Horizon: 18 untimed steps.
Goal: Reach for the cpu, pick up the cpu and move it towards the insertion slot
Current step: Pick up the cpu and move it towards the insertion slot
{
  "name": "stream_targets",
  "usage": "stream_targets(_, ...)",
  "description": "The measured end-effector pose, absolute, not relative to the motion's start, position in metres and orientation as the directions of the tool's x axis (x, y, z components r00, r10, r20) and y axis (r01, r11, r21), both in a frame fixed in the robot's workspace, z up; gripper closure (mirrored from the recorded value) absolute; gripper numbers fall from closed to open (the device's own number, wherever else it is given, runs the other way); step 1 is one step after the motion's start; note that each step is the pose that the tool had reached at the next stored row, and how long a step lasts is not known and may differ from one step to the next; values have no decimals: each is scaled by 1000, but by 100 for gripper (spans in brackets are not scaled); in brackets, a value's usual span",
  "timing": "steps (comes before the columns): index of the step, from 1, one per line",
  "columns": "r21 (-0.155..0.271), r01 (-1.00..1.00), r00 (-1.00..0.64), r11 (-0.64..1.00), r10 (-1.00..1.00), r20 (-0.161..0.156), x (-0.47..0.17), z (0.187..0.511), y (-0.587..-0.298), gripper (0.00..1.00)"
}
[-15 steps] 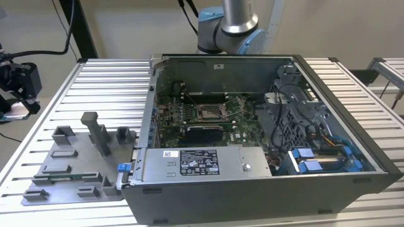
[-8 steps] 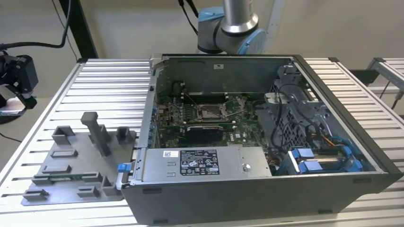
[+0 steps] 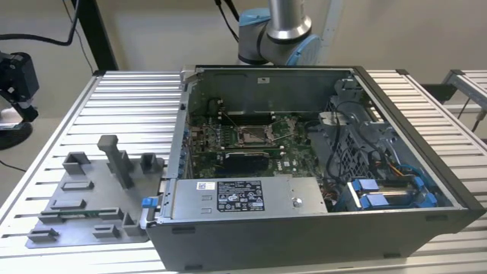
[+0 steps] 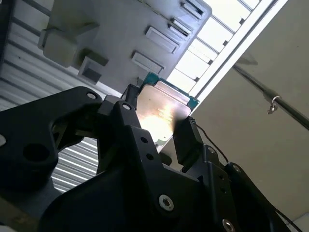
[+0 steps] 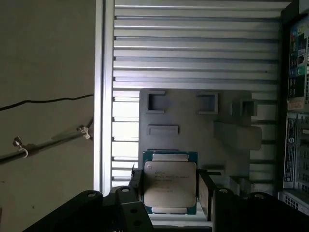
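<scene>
Cpu [image 5: 170,186] is up in the gripper [image 5: 170,189], jaws closed tight on two opposite edges, silvery face showing in both wrist views, and the grey fixture plate [image 5: 193,125] lies beyond it. In the exterior view, the insertion slot [image 3: 254,135] sits dark-centred on the green board inside the open computer case [image 3: 304,228].

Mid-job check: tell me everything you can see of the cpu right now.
The cpu is a small flat square: a silvery metal lid with faint print, on a green board that shows as a thin border. In both wrist views it sits between the black fingers of the gripper, which press on two opposite edges, with the lid facing the cameras. It looks held up apart from the grey fixture plate behind it. No damage shows.
</scene>
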State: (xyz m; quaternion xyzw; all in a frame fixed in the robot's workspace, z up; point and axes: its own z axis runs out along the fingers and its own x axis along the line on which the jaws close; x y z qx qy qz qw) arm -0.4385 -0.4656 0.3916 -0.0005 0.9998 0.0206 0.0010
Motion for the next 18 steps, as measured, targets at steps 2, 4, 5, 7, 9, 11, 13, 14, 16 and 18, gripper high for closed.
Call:
stream_targets(2,41,-1,-1000,999,-1,-2,-439,396,-466,100)
stream_targets(4,41,-2,-1000,999,-2,-2,-439,400,-466,100)
stream_targets(5,41,-2,-1000,999,-2,-2,-439,401,-466,100)
stream_targets(7,41,-3,-1000,999,-2,-4,-439,401,-466,100)
stream_targets(9,41,-3,-1000,999,-2,-4,-439,401,-466,100)
stream_targets(11,41,-3,-1000,999,-2,-4,-438,401,-465,100)
stream_targets(13,41,-3,-1000,999,-3,-4,-436,401,-466,100)
stream_targets(14,41,-3,-1000,999,-2,-4,-434,401,-466,100)
stream_targets(16,41,-3,-1000,999,-2,-4,-429,401,-466,100)
stream_targets(18,41,-3,-1000,999,-2,-4,-425,401,-466,100)
